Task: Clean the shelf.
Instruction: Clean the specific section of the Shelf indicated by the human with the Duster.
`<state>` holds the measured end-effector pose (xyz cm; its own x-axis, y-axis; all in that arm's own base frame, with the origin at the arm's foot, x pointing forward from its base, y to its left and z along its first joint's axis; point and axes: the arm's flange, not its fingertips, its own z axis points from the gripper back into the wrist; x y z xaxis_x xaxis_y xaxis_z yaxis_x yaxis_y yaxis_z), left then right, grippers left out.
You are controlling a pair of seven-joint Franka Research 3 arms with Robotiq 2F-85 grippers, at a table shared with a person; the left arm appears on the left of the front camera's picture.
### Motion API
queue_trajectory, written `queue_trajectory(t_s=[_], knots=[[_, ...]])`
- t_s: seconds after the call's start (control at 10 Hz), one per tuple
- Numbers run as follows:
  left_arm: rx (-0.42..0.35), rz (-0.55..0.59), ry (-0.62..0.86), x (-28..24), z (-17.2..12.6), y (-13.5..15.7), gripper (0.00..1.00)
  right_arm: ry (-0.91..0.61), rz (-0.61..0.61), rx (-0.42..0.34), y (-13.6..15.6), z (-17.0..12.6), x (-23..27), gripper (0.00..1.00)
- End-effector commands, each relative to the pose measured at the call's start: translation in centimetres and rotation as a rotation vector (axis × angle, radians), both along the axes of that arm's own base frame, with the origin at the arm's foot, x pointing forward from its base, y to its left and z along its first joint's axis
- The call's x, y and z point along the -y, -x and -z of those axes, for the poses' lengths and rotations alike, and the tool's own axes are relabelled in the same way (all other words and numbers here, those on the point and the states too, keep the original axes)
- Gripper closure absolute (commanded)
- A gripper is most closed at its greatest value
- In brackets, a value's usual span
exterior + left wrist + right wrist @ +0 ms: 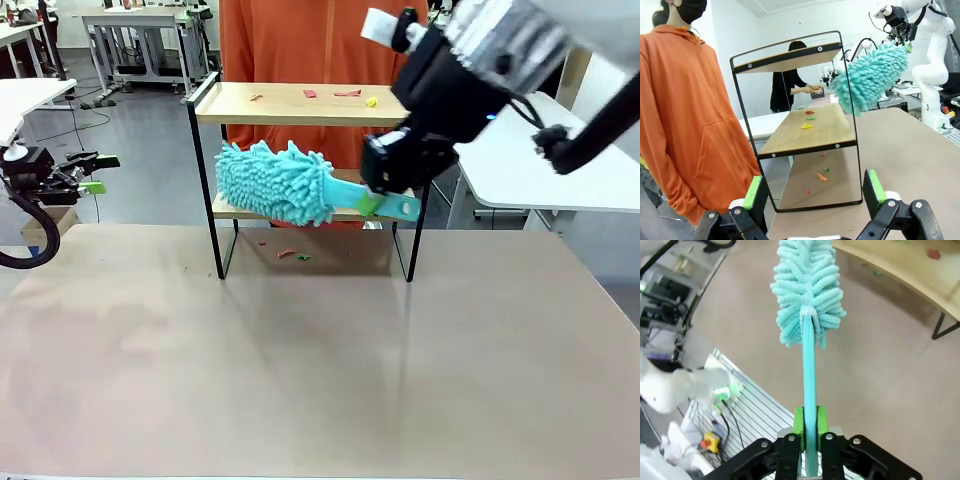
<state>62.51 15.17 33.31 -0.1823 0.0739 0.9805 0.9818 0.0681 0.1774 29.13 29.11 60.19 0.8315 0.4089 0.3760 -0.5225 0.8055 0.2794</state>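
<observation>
Your right hand is clamped tight on the end of the flat handle of a teal microfibre duster. In the right wrist view the green pads pinch the handle from both sides, and the fluffy head points out at 12 o'clock. Your left hand hangs spread wide and empty at the 9 o'clock edge of the front view.

The main risk is the shelf itself. It looks light on its thin black frame and nothing braces it, so a firm sweep could shove it along the bench or tip it toward the person standing right behind it. The bulky wrist sits close to the right end post, and reaching deeper could knock it. With the grip so far back on the handle, dragging across the wood may twist the duster in the pads. Scraps on the top board would likely drop to the bench, where other bits lie under the rack.

The shelf stands at 12 o'clock on the bench, near its far edge. From the right hand it stretches toward 9 o'clock, with the duster head in front of the left half of the lower board. The left wrist view puts the head at the open front, but you cannot tell whether the fibres touch the frame. From the left hand the shelf is at 3 o'clock, well apart.
</observation>
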Motion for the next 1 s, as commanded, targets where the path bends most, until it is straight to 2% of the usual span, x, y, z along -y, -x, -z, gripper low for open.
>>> queue_trajectory(t_s=[0.0, 0.2, 0.3, 0.5, 0.6, 0.7, 0.8, 0.9], knots=[[0.011, -0.001, -0.012, 0.1, -0.1, 0.3, 0.00, 0.032, 0.126, 0.003, -1.9, -0.7, -4.2, 0.87], [0.011, -0.001, -0.012, 0.1, -0.1, 0.3, 0.00, 0.063, 0.208, 0.029, -3.2, -0.7, -8.5, 0.87], [0.011, -0.001, -0.012, 0.1, -0.1, 0.3, 0.00, 0.101, 0.261, 0.094, -4.4, -0.8, -10.3, 0.87], [0.011, -0.001, -0.012, 0.1, -0.1, 0.3, 0.00, 0.161, 0.340, 0.120, -5.8, -0.8, -12.7, 0.87], [0.011, -0.001, -0.012, 0.1, -0.1, 0.3, 0.00, 0.178, 0.347, 0.109, -6.4, -0.4, -13.0, 0.87], [0.011, -0.001, -0.012, 0.1, -0.1, 0.3, 0.00, 0.176, 0.212, 0.101, -5.4, -0.5, -12.0, 0.87], [0.011, -0.001, -0.012, 0.1, -0.1, 0.3, 0.00, 0.136, 0.300, 0.111, -5.7, 0.1, -11.1, 0.87], [0.011, -0.001, -0.012, 0.1, -0.1, 0.3, 0.00, 0.136, 0.300, 0.111, -5.7, 0.1, -11.1, 0.87]])
